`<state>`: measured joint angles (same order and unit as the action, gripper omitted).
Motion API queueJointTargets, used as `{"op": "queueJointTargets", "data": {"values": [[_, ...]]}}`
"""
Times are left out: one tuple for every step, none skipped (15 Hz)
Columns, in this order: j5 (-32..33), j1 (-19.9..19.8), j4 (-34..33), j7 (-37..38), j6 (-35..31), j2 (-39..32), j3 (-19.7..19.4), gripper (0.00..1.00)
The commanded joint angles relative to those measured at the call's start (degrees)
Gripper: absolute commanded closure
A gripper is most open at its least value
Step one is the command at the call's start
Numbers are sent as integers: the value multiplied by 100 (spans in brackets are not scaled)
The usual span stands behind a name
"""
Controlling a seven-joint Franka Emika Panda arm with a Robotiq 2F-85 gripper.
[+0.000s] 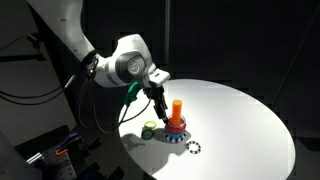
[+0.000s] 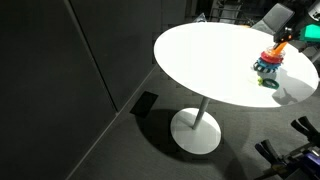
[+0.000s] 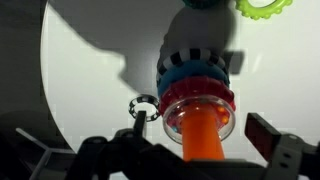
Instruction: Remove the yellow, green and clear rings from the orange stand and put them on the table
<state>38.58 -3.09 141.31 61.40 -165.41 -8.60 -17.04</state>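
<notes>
The orange stand stands on the white table with rings stacked round its foot. In the wrist view the clear ring sits on top of the stack round the orange peg, above a red ring. A green ring lies on the table beside the stand and also shows in the wrist view. I can make out a separate yellow-green ring. My gripper is open, with a finger on each side of the peg, just above the clear ring.
Under the red ring are a blue ring and a black-and-white toothed ring. A small black-and-white toothed ring lies loose on the table near the stand. The table edge falls off into a dark room.
</notes>
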Motion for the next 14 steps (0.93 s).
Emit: {"op": "queueJointTargets", "data": {"values": [[193,28,-237,277,-131,-280,-115,0],[184,32,-266,282,-153,-332,-130,0],[181,37,-298,294,-181,-382,-148,0],[159,36,-331,293,-219,-442,-155,0],[142,36,-361,293,-262,-497,-161,0],[123,37,-388,288,-297,-548,-163,0],[107,39,-410,283,-332,-597,-161,0],[97,42,-434,281,-359,-640,-161,0],[88,45,-460,282,-386,-684,-159,0],[80,48,-484,280,-418,-727,-154,0],[78,51,-506,281,-451,-762,-155,0],[66,50,-526,270,-492,-802,-148,0],[63,54,-545,271,-528,-836,-149,0],[64,59,-564,273,-558,-865,-153,0]]}}
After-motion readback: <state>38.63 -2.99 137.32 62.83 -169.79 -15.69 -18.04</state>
